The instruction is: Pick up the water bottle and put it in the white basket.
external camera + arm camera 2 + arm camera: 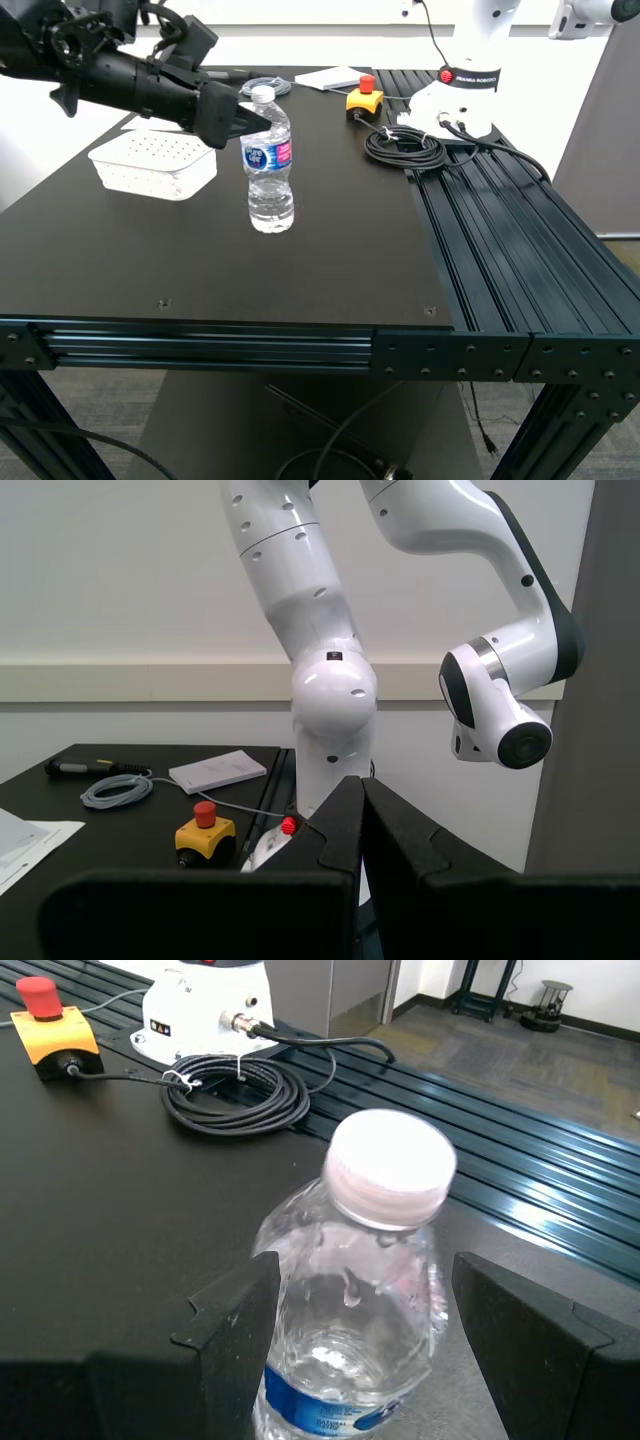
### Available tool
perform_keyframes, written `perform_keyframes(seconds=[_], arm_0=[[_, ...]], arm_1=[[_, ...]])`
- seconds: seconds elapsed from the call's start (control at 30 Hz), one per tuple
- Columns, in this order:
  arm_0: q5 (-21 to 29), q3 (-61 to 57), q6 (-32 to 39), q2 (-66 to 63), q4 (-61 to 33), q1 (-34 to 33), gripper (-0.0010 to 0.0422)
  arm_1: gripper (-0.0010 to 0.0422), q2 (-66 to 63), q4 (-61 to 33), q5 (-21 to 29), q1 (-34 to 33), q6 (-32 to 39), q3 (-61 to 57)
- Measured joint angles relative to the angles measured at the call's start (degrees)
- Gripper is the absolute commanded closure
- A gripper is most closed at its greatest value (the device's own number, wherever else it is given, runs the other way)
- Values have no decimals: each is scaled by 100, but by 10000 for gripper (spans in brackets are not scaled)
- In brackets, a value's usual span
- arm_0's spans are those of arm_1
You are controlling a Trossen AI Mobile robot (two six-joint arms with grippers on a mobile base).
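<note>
The bottle stands upright on the table, just beside the basket. My first gripper is spread wide, a finger on each side of the bottle's neck, seemingly not touching it. My second gripper is closed and holds nothing.

The bottle stands on the table, with the basket beside it toward the exterior view's left. A cable coil lies behind, toward that view's right.
</note>
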Motion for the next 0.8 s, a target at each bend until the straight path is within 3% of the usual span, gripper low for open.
perform_keyframes(seconds=[0.13,0.3,0.5,0.6,0.8], arm_0=[[-2,0,2,0,-2,0,412],[-2,0,2,0,-2,0,412],[0,0,2,0,-2,4,412],[-2,0,2,0,-2,7,412],[-2,0,2,0,-2,4,412]], arm_1=[[231,289,0,4,0,-205,352],[413,323,-52,-15,-4,-271,673],[413,210,-61,-63,37,-503,850],[413,-107,-63,-426,164,-461,850],[413,-741,-81,-603,1182,-540,914]])
